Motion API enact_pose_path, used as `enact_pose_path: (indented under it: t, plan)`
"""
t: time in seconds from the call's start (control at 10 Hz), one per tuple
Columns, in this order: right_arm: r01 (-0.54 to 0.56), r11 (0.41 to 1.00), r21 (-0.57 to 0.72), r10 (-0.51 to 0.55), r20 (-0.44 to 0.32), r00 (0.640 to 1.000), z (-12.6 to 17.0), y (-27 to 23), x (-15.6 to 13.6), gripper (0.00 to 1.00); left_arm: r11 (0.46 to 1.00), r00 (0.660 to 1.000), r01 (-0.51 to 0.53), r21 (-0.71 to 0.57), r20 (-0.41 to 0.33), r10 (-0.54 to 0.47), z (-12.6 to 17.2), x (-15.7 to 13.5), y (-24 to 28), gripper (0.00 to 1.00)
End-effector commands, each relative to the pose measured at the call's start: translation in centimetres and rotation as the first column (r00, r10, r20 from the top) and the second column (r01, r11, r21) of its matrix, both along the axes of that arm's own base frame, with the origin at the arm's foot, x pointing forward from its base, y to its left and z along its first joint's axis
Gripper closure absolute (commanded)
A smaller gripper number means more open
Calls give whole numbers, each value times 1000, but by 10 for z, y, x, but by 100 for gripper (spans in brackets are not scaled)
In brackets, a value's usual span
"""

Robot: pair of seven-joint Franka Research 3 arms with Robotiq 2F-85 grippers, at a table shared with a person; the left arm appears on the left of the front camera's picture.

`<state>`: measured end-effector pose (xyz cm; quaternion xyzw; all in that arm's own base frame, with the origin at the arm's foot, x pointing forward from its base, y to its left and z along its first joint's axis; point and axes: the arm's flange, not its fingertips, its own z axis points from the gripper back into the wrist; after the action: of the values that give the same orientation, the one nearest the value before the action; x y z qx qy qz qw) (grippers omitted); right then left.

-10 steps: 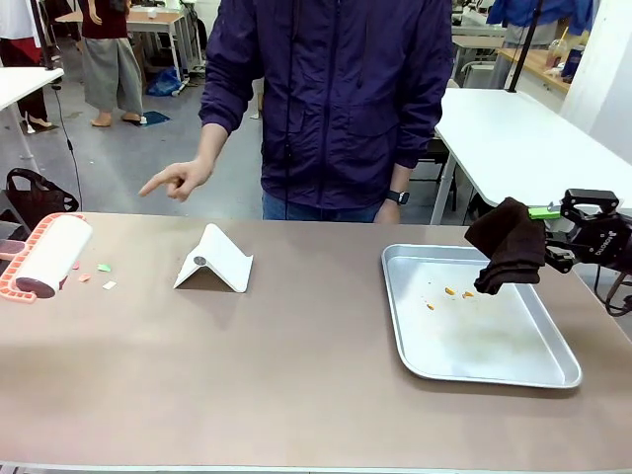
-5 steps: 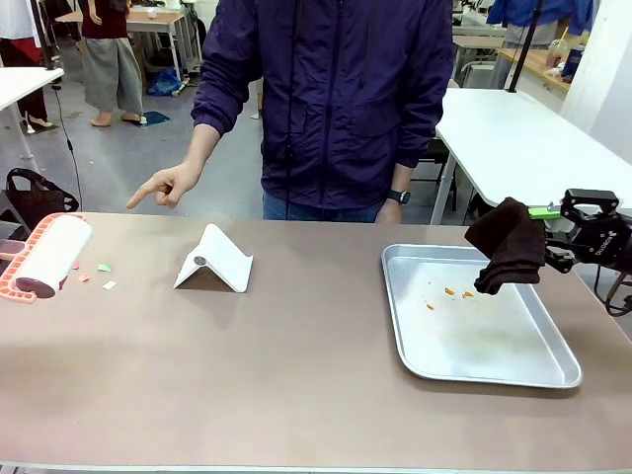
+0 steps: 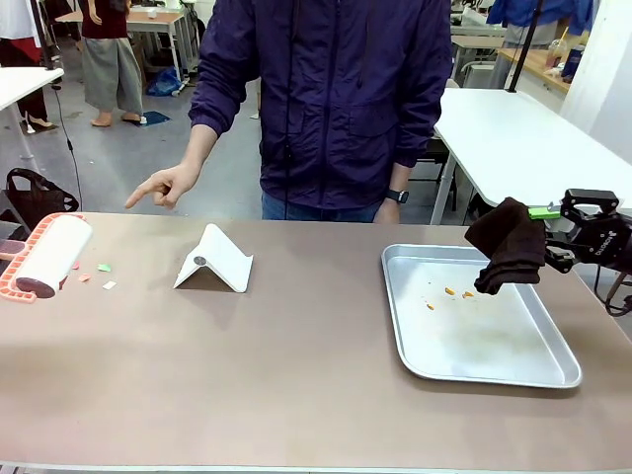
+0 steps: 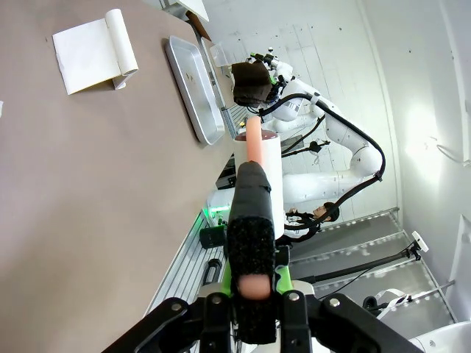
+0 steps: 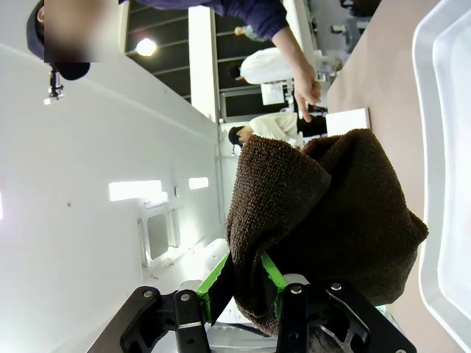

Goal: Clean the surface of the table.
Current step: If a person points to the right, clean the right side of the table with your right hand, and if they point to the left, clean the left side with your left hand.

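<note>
person's hand [image 3: 158, 186] shifts farther from the tray [image 3: 398, 326], pointing at scraps [image 3: 104, 269] on the table [image 3: 296, 375]; right gripper [image 5: 246, 287] clamps cloth [image 5: 324, 213], left gripper [image 4: 250, 290] clamps roller [image 4: 259, 158]. scraps likely next.

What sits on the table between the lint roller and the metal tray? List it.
In the front view: small paper scraps beside the lint roller, then a white folded stand, then bare table up to the tray.

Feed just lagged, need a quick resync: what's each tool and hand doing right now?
Left tool: shut on the roller.
Right tool: shut on the cloth.
Person's hand: empty, pointing toward the roller.
</note>
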<state>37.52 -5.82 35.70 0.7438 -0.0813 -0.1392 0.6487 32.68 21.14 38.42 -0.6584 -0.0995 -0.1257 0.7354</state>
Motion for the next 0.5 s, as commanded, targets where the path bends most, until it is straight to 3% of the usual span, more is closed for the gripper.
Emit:
enact_pose_path:
  t: [0.0, 0.1, 0.2, 0.4]
  plan:
    - [-14, 1000, 8, 14, 13, 1000, 6, -1, -3, 100, 1000, 1000, 11, -14, 12, -11, 3, -1, 1, 100]
    - [-14, 1000, 8, 14, 13, 1000, 6, -1, -3, 100, 1000, 1000, 0, 0, 0, 0, 0, 0, 0, 78]
    - [-14, 1000, 8, 14, 13, 1000, 6, -1, -3, 100, 1000, 1000, 2, 14, 16, -2, 5, -1, 4, 78]
    - [-14, 1000, 8, 14, 13, 1000, 6, -1, -3, 100, 991, 996, -84, 100, -18, 86, 15, 7, 17, 78]
